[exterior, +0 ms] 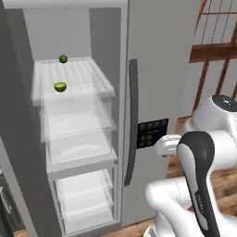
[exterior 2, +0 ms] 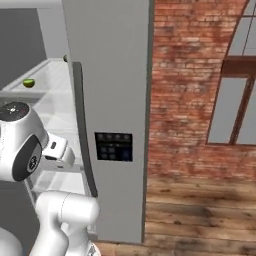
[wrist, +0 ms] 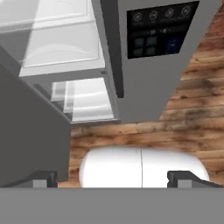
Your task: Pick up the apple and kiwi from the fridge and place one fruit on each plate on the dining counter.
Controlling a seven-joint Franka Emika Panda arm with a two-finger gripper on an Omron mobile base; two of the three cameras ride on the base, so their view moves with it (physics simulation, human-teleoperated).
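The fridge (exterior: 157, 69) stands ahead with its left side open, showing white shelves, and its right door with the black dispenser panel (exterior: 152, 133) closed. A lime-green kiwi (exterior: 60, 86) lies near the front of the top shelf (exterior: 88, 76), and it also appears as the kiwi (exterior 2: 29, 83) at far left. Behind it sits a smaller dark green fruit (exterior: 63, 59). My gripper (wrist: 113, 179) is open and empty. It hangs low in front of the closed door and looks down at the lower drawers (wrist: 83, 98) and the floor. The plates and the dining counter are out of view.
A long dark handle (exterior: 133, 120) runs down the closed fridge door beside the open compartment. To the right of the fridge (exterior 2: 110, 75) are a brick wall (exterior 2: 185, 100) and a window (exterior 2: 232, 100). Wooden floor (exterior 2: 200, 215) lies in front.
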